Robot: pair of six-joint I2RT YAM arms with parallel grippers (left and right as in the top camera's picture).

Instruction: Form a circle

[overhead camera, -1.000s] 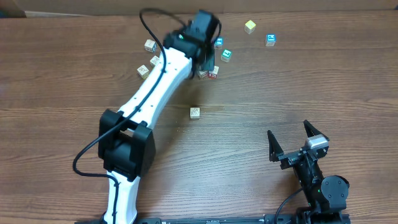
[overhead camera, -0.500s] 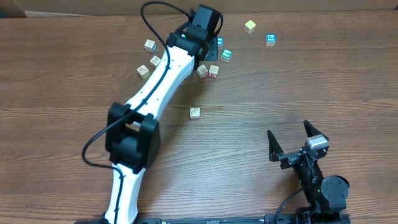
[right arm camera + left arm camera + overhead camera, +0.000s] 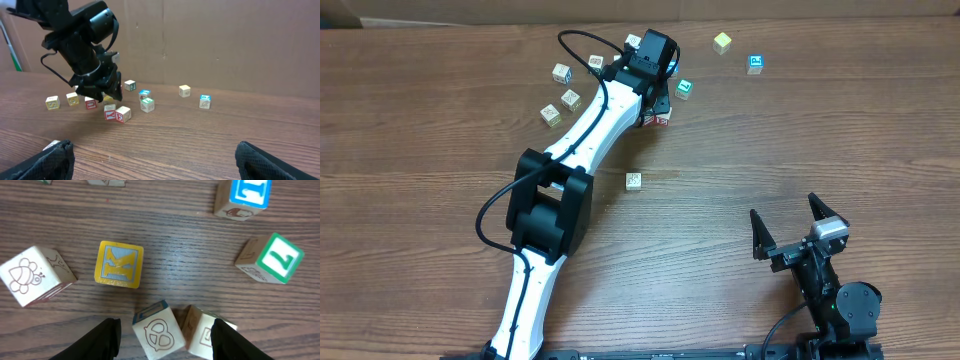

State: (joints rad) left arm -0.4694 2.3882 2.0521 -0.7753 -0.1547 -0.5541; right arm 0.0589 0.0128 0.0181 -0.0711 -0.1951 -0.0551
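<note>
Leftmost, three loose cubes (image 3: pixel 560 72) sit near the tabletop's (image 3: pixel 410 150) far edge. Just right of them the left end effector (image 3: pixel 166 330) hangs open over the circle (image 3: pixel 119 264), its fingers straddling two touching cubes, with a gap at the left finger. That clump lies far-centre, spread wider than deep in the wrist view and pointing no clear way. Bare wood runs toward the near edge, with a lone cube (image 3: pixel 633 180) on it. Rightmost, the right end effector (image 3: pixel 784 210) stands wide open, well apart.

White left arm (image 3: pixel 595 125) with black joints, looping black cable (image 3: pixel 575 40); right arm (image 3: pixel 820 272) apparently black.
</note>
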